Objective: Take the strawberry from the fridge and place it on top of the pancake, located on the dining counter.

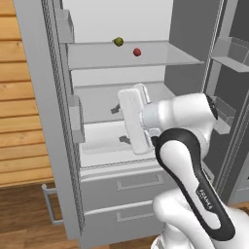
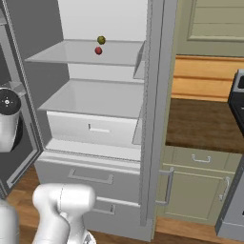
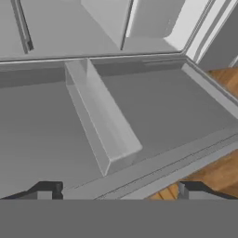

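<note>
Both base views face the open fridge (image 1: 121, 97) closely; hand view faces an open door

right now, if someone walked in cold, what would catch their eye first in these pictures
The tall light-grey fridge stands with its doors wide open, its pale shelves nearly bare. On the upper shelf a tiny red strawberry sits just in front of a small olive-green round fruit, the only colour inside. Below them the white robot arm is in front of the fridge, its open tool with small dark tips spread apart facing an open door.

Wood-plank wall (image 1: 22, 97), brown wood floor (image 1: 26, 219), green cabinets (image 2: 198, 190).
</note>
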Robot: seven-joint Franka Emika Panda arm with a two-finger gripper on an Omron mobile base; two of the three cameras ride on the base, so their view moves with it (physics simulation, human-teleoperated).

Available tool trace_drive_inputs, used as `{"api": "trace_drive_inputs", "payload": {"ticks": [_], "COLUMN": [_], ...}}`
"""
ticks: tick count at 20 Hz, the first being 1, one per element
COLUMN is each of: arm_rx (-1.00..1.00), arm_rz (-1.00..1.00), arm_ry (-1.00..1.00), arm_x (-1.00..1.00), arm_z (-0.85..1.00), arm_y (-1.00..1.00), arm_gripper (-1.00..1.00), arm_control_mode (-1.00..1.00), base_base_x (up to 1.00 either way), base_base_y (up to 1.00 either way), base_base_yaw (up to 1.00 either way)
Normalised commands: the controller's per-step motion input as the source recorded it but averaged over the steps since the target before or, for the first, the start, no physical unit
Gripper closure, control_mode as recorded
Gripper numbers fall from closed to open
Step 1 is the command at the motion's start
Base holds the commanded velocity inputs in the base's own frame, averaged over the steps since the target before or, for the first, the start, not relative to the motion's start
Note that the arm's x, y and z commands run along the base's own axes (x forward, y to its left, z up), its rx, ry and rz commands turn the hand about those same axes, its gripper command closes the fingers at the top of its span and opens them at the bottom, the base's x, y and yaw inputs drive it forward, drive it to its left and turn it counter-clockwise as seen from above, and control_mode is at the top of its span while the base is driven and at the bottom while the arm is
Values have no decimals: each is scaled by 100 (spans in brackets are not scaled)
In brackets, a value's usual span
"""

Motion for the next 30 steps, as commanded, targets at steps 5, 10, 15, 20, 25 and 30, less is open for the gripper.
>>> {"api": "trace_drive_inputs", "payload": {"ticks": [5,10,15,20,25,30], "arm_rx": [-29,-73,-89,-80,-48,19], "arm_rz": [5,16,35,39,15,1], "arm_ry": [-1,0,0,9,26,11], "arm_x": [15,23,0,-12,-10,0], "arm_z": [-5,-31,-47,-47,-12,-23], "arm_y": [-99,-84,-66,-20,-33,-89], "arm_gripper": [-100,-100,-100,-100,-100,-100], "arm_control_mode": [-100,-100,-100,-100,-100,-100], "base_base_x": [0,0,0,0,0,0], "base_base_y": [0,0,0,0,0,0], "base_base_yaw": [0,0,0,0,0,0]}}
